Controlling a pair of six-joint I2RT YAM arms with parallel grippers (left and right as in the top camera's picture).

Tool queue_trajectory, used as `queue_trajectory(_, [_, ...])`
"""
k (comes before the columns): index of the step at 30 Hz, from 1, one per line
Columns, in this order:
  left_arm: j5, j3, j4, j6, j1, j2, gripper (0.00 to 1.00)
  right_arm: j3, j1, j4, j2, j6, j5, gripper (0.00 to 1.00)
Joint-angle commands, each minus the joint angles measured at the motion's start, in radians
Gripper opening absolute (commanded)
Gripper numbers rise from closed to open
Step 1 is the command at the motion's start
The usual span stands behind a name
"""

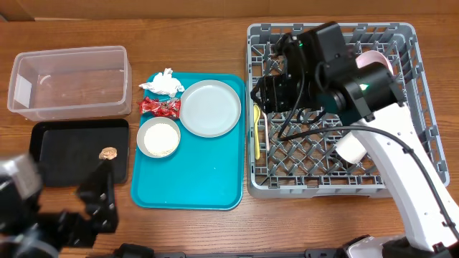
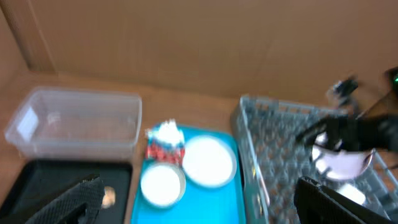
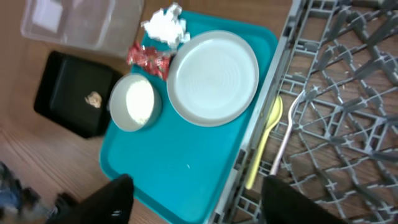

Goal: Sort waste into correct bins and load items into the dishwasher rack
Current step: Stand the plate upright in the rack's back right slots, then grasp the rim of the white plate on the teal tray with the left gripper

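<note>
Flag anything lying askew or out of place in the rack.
The yellow utensil lies flat along the left edge of the dishwasher rack, lengthwise against the wall rather than standing among the pegs. Nothing in the rack looks spilled or broken.

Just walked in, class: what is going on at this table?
Two robot arms are clearing a meal. The right tool hangs open and empty over the left edge of the dishwasher rack, which already holds the pink plate, white cup and yellow utensil. The left tool, also open, is near the black tray, where the brown scrap lies. The napkin, wrapper, bowl of rice and grey plate sit on the teal tray.
</note>
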Motion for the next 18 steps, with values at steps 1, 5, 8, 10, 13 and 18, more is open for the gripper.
queue_trajectory(1, [0.058, -0.113, -0.015, -0.057, -0.001, 0.078, 1.00, 0.060, -0.026, 0.006, -0.100, 0.008, 0.000, 0.71])
queue_trajectory(5, [0.170, -0.204, 0.004, -0.055, -0.001, 0.186, 1.00, 0.100, -0.063, -0.032, -0.204, 0.052, 0.104, 0.75])
queue_trajectory(8, [0.214, -0.250, 0.040, -0.109, -0.002, 0.289, 0.82, 0.101, -0.098, -0.065, -0.296, 0.070, 0.174, 0.75])
queue_trajectory(10, [0.240, -0.278, 0.046, -0.156, -0.003, 0.374, 0.69, 0.101, -0.126, -0.080, -0.351, 0.113, 0.194, 0.76])
queue_trajectory(13, [0.237, -0.321, 0.069, -0.246, -0.034, 0.512, 0.63, 0.101, -0.162, -0.095, -0.416, 0.116, 0.196, 0.78])
queue_trajectory(18, [0.217, -0.375, 0.175, -0.491, -0.095, 0.738, 0.67, 0.101, -0.192, -0.137, -0.467, 0.116, 0.200, 0.79])
